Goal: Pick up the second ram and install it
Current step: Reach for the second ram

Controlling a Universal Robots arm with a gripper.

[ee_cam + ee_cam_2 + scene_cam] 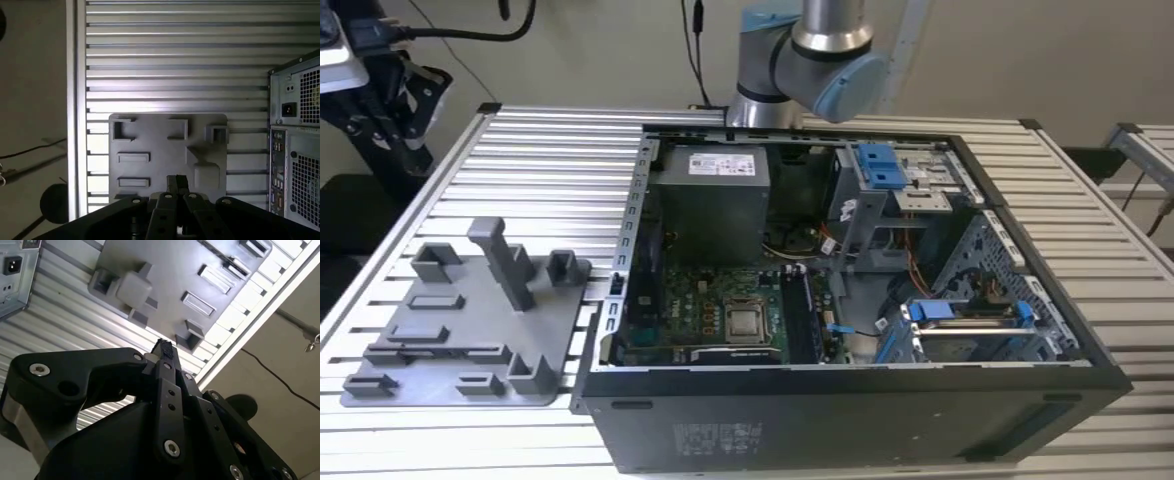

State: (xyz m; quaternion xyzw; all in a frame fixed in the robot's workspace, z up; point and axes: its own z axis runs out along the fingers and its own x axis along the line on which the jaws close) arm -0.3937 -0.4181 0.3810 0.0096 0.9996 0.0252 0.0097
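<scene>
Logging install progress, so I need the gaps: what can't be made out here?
Memory slots beside the green motherboard in the open black computer case: too small in the exterior view to tell which are filled.
Grey plastic holder tray: one edge is hidden behind the gripper in the first wrist view.

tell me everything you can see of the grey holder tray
The grey holder tray is a flat, plastic-looking plate with one tall upright post, shorter blocks and shallow rectangular pockets that look empty. It lies flat on the ribbed metal table at the exterior view's left, close beside the open computer case. A thin dark memory stick stands in its long holder.
</scene>
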